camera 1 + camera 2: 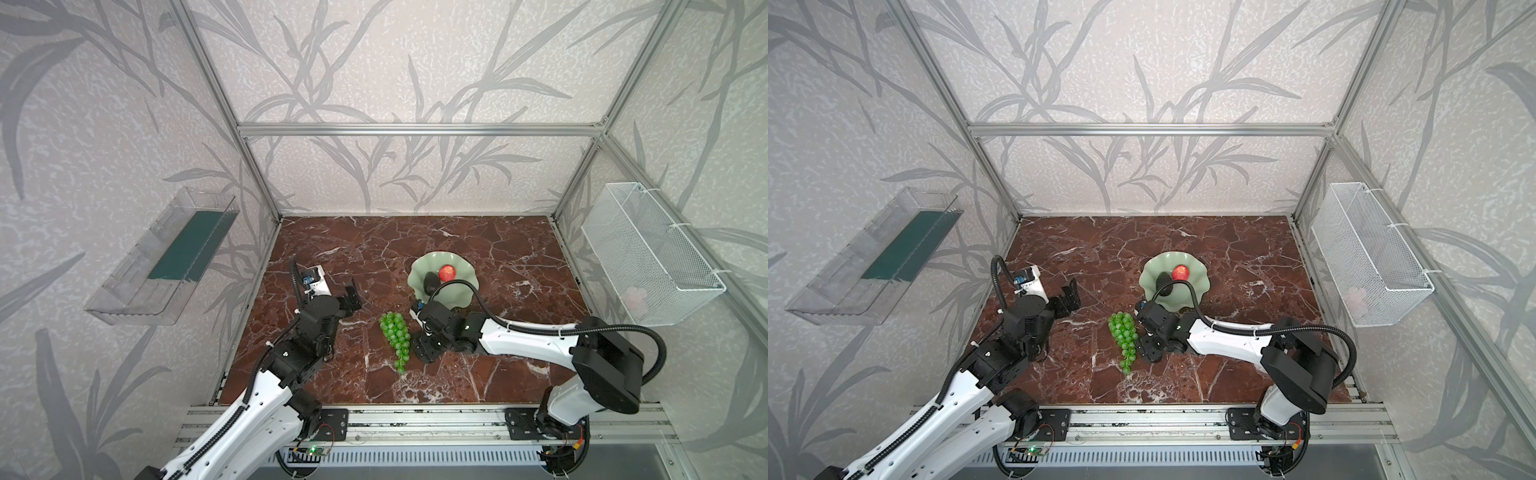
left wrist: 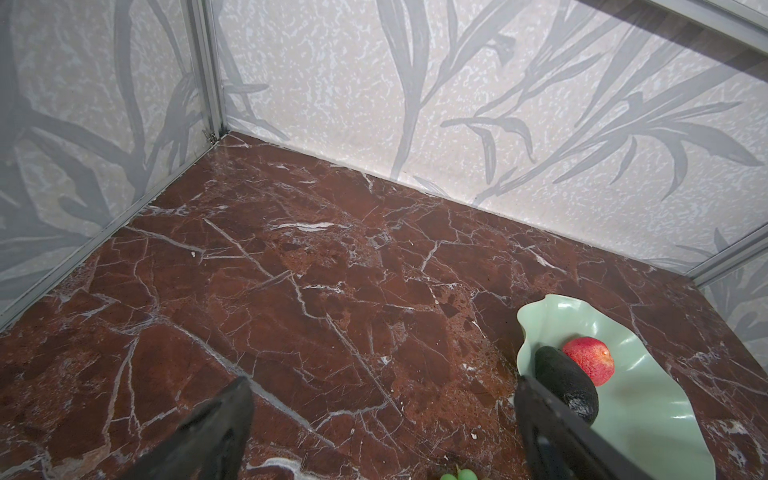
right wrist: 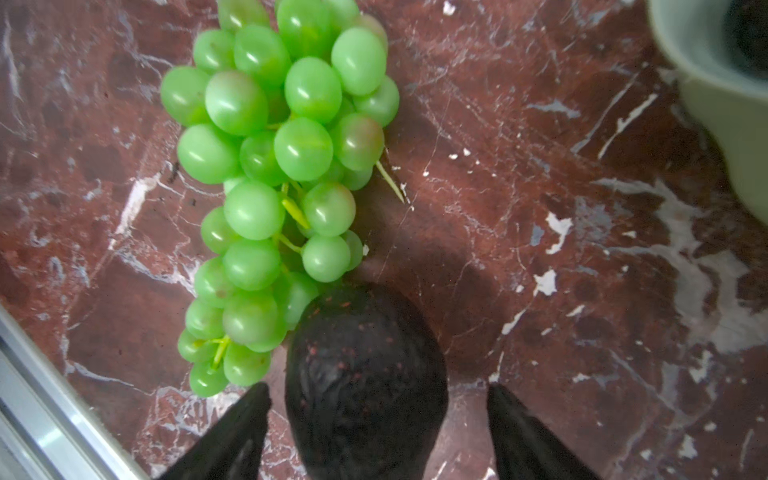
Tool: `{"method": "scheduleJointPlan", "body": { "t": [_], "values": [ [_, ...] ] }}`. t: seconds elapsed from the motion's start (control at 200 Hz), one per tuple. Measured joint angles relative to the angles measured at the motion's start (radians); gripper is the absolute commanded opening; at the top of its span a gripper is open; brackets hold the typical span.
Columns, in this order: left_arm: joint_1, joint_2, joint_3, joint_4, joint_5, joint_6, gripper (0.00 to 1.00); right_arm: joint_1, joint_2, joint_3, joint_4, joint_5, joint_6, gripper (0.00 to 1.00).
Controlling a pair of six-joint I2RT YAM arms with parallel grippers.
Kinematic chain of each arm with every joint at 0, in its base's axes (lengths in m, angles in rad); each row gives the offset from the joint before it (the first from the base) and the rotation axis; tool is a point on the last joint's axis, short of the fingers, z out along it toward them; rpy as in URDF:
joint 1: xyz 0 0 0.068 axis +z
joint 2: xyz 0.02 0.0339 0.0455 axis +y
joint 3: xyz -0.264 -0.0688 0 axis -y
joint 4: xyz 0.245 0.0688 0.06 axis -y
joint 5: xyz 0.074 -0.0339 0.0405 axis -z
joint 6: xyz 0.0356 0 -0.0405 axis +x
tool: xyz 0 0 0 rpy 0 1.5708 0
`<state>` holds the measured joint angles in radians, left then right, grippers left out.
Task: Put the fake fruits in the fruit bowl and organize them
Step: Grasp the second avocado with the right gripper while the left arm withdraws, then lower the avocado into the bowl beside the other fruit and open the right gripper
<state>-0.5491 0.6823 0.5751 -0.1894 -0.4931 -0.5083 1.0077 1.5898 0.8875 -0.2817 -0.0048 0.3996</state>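
Straddles 1 dark avocado (image 3: 365, 357) on the worktop (image 1: 498, 249) with the right claw (image 3: 378, 390), jaws parted and seemingly clear of its skin, just beside the green grapes (image 1: 395, 338). Holds the left claw (image 1: 353, 296) wide open over the worktop's left side, gripping nothing. Shows 1 red apple (image 1: 447, 273) and the other avocado (image 1: 430, 281) side by side inside the fruit bowl (image 1: 419, 266).

apple (image 1: 447, 273), avocado (image 1: 430, 281): in bowl (image 1: 467, 266) | grapes (image 1: 397, 338): on table (image 1: 498, 241), front-left of bowl

We see a red-brown marble tabletop (image 1: 457, 249); left of it hangs a clear plastic tray (image 1: 124, 291), right of it a white wire-mesh basket (image 1: 648, 249)
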Motion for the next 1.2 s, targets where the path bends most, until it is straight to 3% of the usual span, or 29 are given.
{"method": "scheduleJointPlan", "body": {
  "t": [0.16, 0.34, 0.605, 0.73, 0.895, 1.2],
  "values": [
    [0.001, 0.000, 0.000, -0.006, 0.000, 0.000, 0.98, 0.003, 0.007, 0.000, 0.002, 0.020, 0.014, 0.55],
    [0.004, 0.000, 0.000, -0.013, -0.004, 0.000, 0.98, 0.003, -0.024, 0.000, -0.027, 0.052, 0.022, 0.50],
    [0.008, 0.000, 0.000, -0.019, -0.016, 0.001, 0.98, -0.004, -0.372, 0.000, -0.187, 0.172, 0.008, 0.50],
    [0.011, 0.000, 0.000, -0.016, -0.021, 0.001, 0.98, -0.101, -0.473, 0.004, -0.200, 0.206, -0.035, 0.50],
    [0.014, 0.005, 0.000, -0.019, -0.020, 0.000, 0.98, -0.277, -0.378, 0.024, -0.163, 0.206, -0.120, 0.50],
    [0.015, -0.034, -0.002, -0.043, -0.019, -0.028, 0.98, -0.402, -0.084, 0.190, -0.077, 0.179, -0.241, 0.49]
  ]
}}
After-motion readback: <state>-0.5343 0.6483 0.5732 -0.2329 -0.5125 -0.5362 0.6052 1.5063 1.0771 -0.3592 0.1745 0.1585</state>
